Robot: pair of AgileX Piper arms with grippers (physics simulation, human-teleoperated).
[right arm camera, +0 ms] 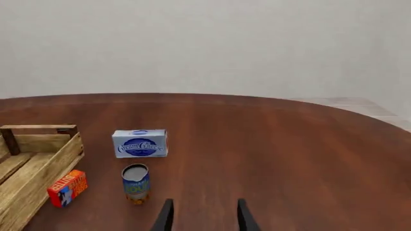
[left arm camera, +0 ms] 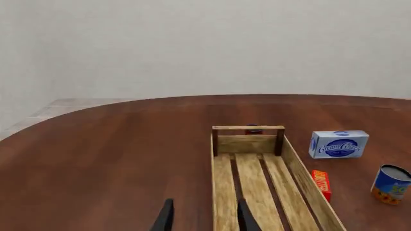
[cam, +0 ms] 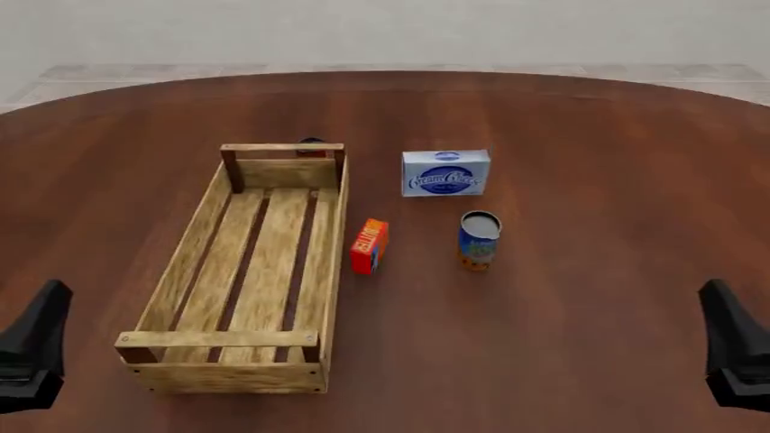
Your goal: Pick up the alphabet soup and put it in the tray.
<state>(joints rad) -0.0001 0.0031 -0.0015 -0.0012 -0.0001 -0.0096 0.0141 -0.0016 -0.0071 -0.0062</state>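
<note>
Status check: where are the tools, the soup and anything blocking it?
Left tool, right tool open, empty. Alphabet soup upright on table, outside tray. Butter box between them; cream cheese box behind.

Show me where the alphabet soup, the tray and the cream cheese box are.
alphabet soup [cam: 478,242], front view, on its label.
tray [cam: 335,216], front view, on its right side wall.
cream cheese box [cam: 445,173], front view, on its front face.
</note>
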